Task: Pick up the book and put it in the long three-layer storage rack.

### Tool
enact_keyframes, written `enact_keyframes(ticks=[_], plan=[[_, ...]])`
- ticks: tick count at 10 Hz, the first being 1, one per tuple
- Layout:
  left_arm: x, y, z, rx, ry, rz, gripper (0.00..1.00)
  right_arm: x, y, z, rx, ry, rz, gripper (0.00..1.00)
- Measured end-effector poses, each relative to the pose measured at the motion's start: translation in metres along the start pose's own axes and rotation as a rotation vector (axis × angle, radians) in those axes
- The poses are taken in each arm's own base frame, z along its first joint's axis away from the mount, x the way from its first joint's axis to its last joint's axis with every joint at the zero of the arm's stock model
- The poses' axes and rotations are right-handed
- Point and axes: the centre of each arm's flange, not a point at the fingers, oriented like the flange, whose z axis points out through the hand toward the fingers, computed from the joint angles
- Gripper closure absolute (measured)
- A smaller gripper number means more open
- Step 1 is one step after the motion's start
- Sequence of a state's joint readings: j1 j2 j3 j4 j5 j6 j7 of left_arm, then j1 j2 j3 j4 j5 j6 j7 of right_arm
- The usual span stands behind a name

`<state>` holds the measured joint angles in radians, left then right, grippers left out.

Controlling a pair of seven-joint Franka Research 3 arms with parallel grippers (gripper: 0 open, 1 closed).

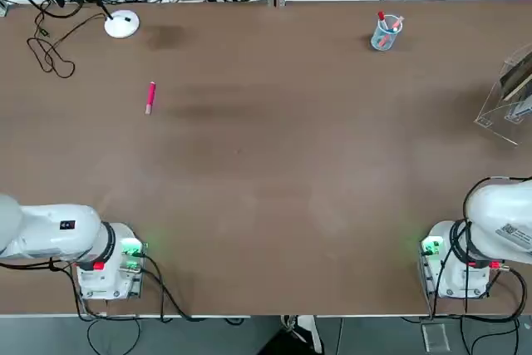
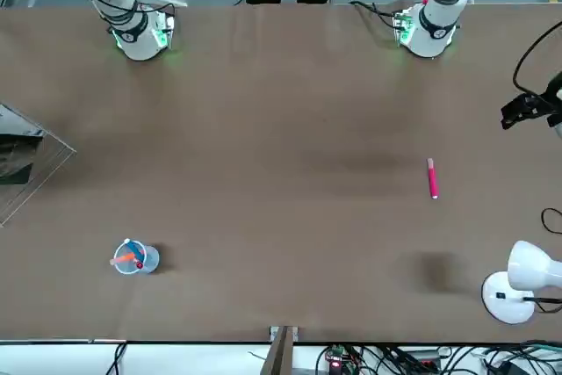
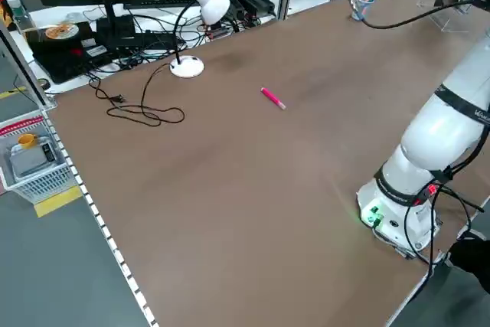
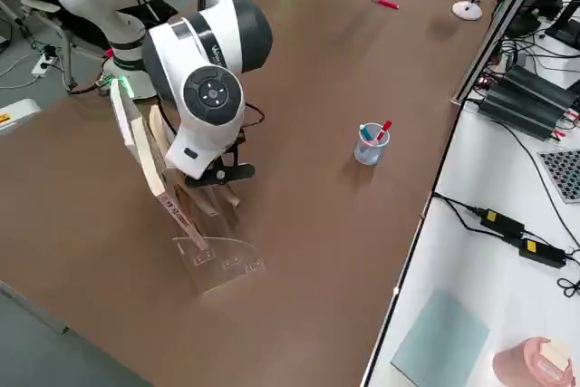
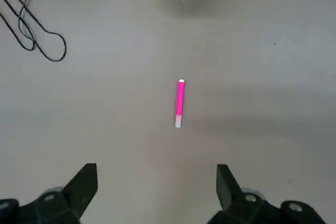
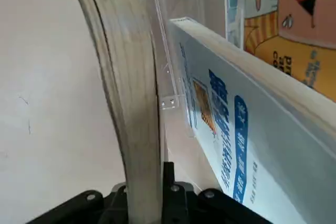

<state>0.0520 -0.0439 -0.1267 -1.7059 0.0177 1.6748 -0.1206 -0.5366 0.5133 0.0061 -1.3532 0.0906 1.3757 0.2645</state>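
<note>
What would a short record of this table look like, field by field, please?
Right pincer: shut on the book, held at the clear rack
Rack contents: other books already leaning in it
Left pincer: open, empty, above the pink pen
Pen cup: far side of table, pens inside
Desk lamp: white, at the table edge

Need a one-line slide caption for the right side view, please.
Right gripper shut on the book, holding it at the clear rack; pen cup stands nearby.
</note>
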Motion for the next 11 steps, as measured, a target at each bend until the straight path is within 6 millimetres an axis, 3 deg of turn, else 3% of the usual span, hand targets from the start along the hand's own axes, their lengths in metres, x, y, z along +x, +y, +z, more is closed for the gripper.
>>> enact_keyframes(ticks=[3, 11], plan=[[-0.004, 0.001, -0.005, 0.001, 0.006, 0.000, 0.00, -0.001, -0.001, -0.004, -0.005, 0.011, -0.002, 0.85], [-0.011, -0.010, 0.007, 0.009, -0.068, 0.008, 0.00, 0.001, -0.001, -0.012, -0.010, 0.050, -0.038, 0.85]])
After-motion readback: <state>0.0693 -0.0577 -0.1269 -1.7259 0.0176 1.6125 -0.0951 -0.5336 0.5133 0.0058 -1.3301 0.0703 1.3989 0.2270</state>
